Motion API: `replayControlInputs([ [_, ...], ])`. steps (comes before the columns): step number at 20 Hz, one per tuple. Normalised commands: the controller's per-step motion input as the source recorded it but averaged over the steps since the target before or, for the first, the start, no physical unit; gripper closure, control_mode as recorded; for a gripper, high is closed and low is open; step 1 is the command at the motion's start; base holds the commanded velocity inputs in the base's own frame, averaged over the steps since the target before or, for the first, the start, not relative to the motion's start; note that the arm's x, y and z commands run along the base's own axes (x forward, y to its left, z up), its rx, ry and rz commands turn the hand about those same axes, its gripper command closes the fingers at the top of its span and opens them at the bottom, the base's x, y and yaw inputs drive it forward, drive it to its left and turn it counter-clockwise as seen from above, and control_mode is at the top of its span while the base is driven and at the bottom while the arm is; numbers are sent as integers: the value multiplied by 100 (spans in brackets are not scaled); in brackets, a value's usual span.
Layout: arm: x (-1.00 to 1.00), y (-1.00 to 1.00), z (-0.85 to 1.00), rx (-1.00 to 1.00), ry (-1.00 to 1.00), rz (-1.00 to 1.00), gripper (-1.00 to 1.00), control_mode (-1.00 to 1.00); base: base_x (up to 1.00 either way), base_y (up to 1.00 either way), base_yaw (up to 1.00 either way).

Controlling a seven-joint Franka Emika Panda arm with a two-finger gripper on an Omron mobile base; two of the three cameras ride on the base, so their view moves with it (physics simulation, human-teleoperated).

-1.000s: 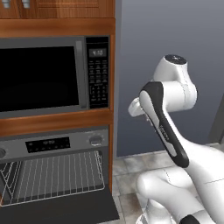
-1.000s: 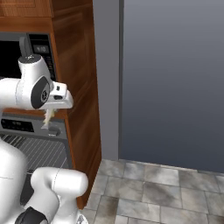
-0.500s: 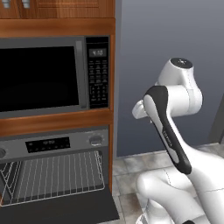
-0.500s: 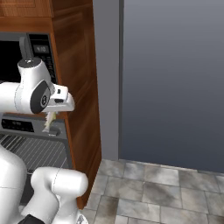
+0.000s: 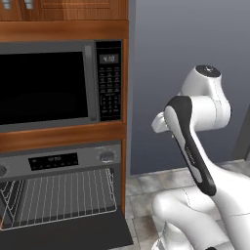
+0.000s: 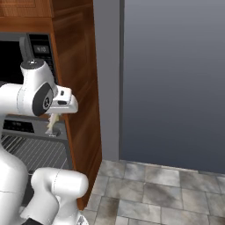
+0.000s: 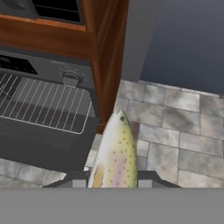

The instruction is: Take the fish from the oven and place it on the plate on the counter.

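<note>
The fish point(image 7: 114, 153) is clenched between the two finger tips of the gripper point(image 7: 111, 180) at the bottom centre of the hand view, its head pointing up the frame over the tiled floor point(image 7: 175, 131). In the right base view it hangs pale below the hand at centre left, beside the wooden cabinet side point(image 6: 77, 88).

Since a second ago the arm has swung rightward in both base views, carrying the fish farther from the oven point(image 5: 63, 195), whose door lies open with the wire rack point(image 5: 58, 197) bare at the lower left of the left base view. The black-windowed microwave point(image 5: 53, 85) sits above it.

So the pickup looks finished and the carry is under way. Neither the plate nor the counter can be seen from here, so I judge the base or arm must turn further before any placing.
</note>
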Motion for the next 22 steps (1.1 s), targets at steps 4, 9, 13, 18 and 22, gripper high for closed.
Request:
replayControlInputs([
  [4,-15,-24,0,0,-2,0,100,-100,0,0,0],
  [9,-35,-37,0,3,-4,0,100,-100,0,0,0],
  [13,-21,-11,0,0,-1,0,100,-100,0,0,0],
  [18,-6,-1,0,0,0,0,100,-100,0,0,0],
  [22,-5,0,0,0,0,0,100,-100,0,0,0],
])
